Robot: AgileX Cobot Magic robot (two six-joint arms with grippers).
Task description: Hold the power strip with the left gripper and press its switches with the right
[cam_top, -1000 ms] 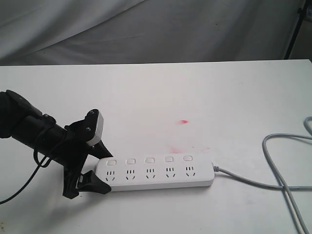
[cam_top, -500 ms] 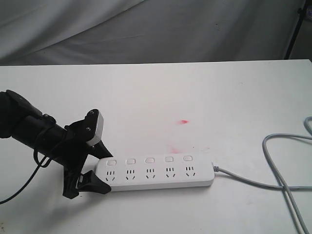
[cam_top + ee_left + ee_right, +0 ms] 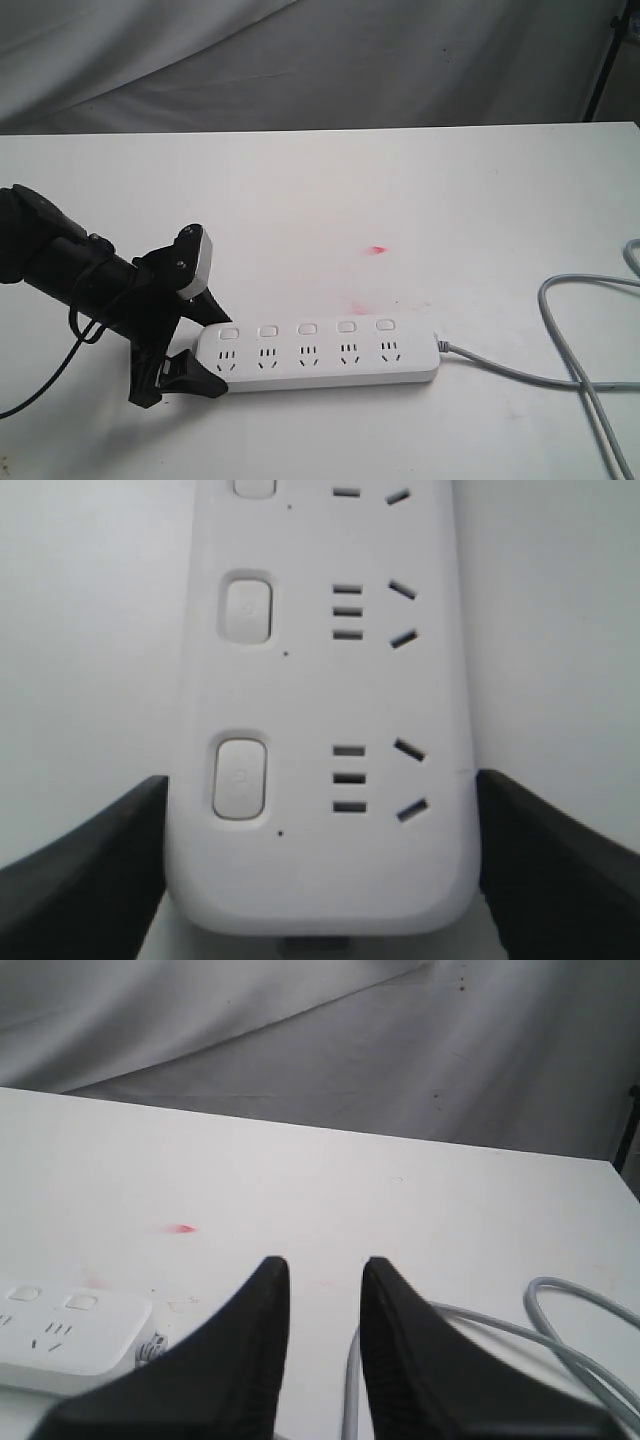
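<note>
The white power strip lies flat near the table's front, its row of five square switches on the far side of the sockets. My left gripper is shut on the strip's left end, one black finger along each long side. In the left wrist view the strip fills the space between the fingers, with the nearest switch showing. My right gripper does not show in the exterior view. It hangs above the table, narrowly open and holding nothing, to the right of the strip's cord end.
The grey cord leaves the strip's right end and loops toward the table's right edge. It also runs under my right fingers. A small red mark sits mid-table. Grey cloth hangs behind the white table.
</note>
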